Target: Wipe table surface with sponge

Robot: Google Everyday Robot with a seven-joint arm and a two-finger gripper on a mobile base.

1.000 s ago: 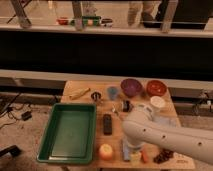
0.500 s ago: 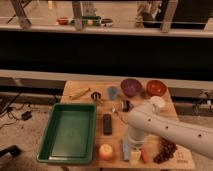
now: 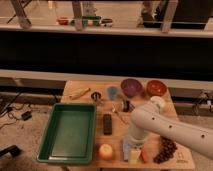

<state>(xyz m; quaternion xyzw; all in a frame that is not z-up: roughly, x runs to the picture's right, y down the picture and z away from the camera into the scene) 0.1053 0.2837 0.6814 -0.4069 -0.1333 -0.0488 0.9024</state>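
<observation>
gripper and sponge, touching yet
Cannot tell. In the camera view the gripper hangs right over the sponge at the front of the table, hiding any contact.

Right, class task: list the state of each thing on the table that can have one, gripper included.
green tray: upright, empty.
blue cup: upright.
purple bowl: upright, contents unclear.
red bowl: upright.
sponge: lying on the table surface, near its front edge.
gripper: low over the sponge.
</observation>
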